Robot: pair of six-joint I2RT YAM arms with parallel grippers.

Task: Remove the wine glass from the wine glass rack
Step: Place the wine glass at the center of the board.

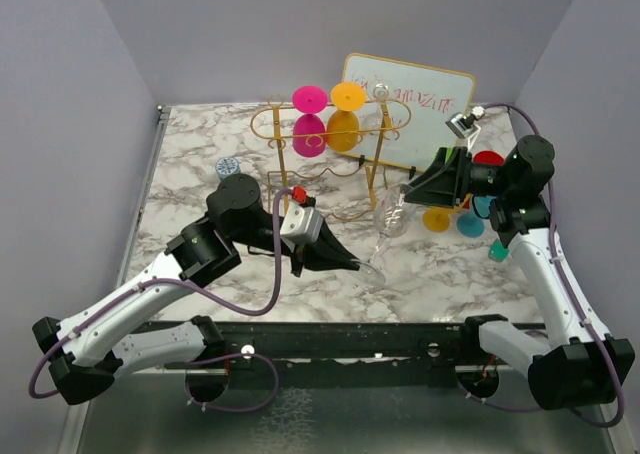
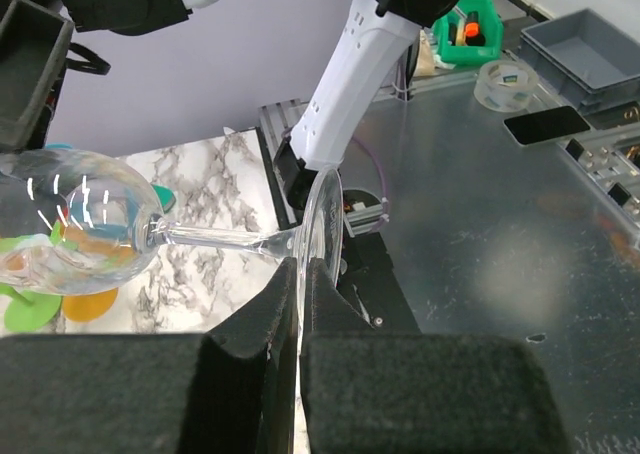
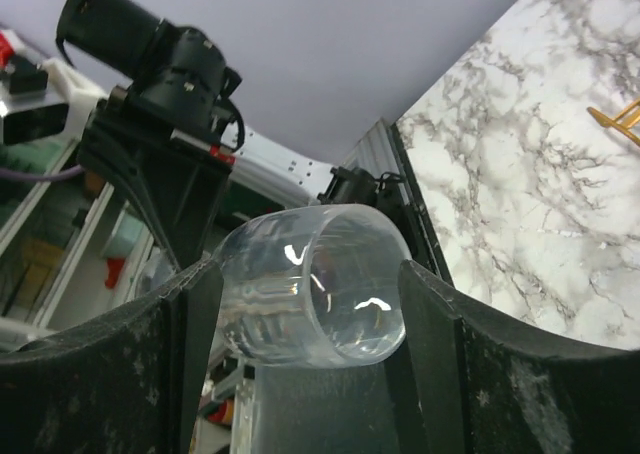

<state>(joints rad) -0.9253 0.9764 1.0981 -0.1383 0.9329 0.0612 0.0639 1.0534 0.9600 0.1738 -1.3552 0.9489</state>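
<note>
- Glass (image 1: 389, 219) hangs tilted just in front of rack (image 1: 284, 154), foot clenched in left gripper (image 2: 300, 294).
- Right gripper (image 3: 310, 274) flanks its bowl; grip unclear. Pull apart and you snap the stem.

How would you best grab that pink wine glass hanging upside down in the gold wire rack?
Probably the pink wine glass by its bowl, from the near side: the bowl hangs free under the rails of the gold wire rack, while its flat foot sits above them, wire crowding the stem.
</note>
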